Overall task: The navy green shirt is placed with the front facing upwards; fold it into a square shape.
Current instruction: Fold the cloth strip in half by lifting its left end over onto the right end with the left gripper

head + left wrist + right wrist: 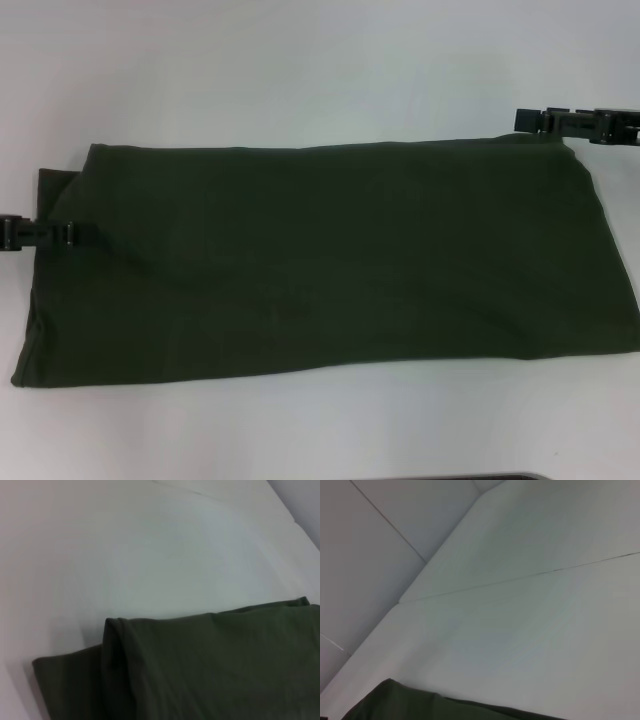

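Observation:
The navy green shirt (320, 260) lies folded into a long flat band across the white table, plain green side up. Its far edge runs level, and a lower layer sticks out at the left end (65, 680). My left gripper (80, 234) reaches in from the left and sits over the band's left edge, about halfway down. My right gripper (528, 119) hangs just beyond the far right corner of the shirt (420, 707), close to the cloth. Neither wrist view shows its own arm's gripper.
White table (300, 70) surrounds the shirt on the far and near sides. The shirt's right end reaches the edge of the head view. A seam (520, 580) crosses the tabletop beyond the shirt. A dark strip (500, 477) shows at the near edge.

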You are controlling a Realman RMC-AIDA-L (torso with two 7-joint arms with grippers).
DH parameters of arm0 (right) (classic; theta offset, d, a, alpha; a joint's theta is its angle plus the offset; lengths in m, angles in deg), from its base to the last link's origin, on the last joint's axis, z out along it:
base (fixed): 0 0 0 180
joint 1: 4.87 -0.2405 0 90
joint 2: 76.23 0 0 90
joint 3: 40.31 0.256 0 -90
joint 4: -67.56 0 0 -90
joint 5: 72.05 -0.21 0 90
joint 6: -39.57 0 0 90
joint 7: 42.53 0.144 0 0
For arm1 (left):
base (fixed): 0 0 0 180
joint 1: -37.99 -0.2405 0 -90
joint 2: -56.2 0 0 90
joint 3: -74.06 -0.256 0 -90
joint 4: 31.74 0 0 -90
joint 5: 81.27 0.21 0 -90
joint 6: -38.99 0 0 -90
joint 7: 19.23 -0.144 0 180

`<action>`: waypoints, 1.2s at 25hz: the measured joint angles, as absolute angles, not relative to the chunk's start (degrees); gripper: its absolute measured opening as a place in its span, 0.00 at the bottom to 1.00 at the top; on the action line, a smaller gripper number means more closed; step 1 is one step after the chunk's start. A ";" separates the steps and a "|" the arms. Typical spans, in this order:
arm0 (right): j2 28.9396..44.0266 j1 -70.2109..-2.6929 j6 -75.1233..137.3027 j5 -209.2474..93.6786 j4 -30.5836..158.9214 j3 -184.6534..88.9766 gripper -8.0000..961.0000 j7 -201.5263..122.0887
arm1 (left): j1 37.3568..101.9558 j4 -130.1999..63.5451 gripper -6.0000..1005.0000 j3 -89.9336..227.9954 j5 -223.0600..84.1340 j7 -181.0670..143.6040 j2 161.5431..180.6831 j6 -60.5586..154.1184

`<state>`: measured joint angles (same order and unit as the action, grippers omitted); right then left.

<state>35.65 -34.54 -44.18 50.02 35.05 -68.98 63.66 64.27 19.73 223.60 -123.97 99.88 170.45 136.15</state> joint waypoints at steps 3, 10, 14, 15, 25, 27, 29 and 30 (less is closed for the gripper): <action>35.65 -34.60 -44.26 50.01 35.05 -69.01 0.98 63.75 | 64.26 19.05 0.84 223.52 -123.63 99.32 170.46 135.53; 35.65 -34.46 -44.34 49.99 35.05 -68.90 0.98 63.73 | 64.65 16.91 0.84 222.28 -122.35 99.16 170.76 132.83; 35.70 -34.62 -44.37 49.98 35.05 -69.02 0.98 63.71 | 64.81 16.80 0.84 221.00 -122.35 99.16 171.08 132.16; 35.70 -34.64 -44.37 49.99 35.05 -69.02 0.98 63.68 | 64.81 16.80 0.84 221.00 -122.35 99.16 171.08 132.16; 35.74 -34.83 -44.18 50.08 35.05 -69.05 0.98 63.54 | 65.06 16.22 0.84 219.87 -122.41 98.53 171.80 129.58; 35.73 -34.84 -44.20 50.09 35.05 -69.05 0.98 63.54 | 65.09 16.18 0.84 219.87 -122.40 98.48 171.84 129.30; 35.74 -34.84 -44.27 50.11 35.04 -69.05 0.98 63.54 | 65.14 16.17 0.84 219.87 -122.36 98.45 171.88 129.18; 35.74 -34.84 -44.29 50.11 35.05 -69.05 0.98 63.54 | 65.16 16.16 0.84 219.87 -122.35 98.45 171.90 129.10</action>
<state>35.74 -34.84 -44.29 50.11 35.05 -69.05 63.54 65.16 16.16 219.87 -122.35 98.45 171.90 129.10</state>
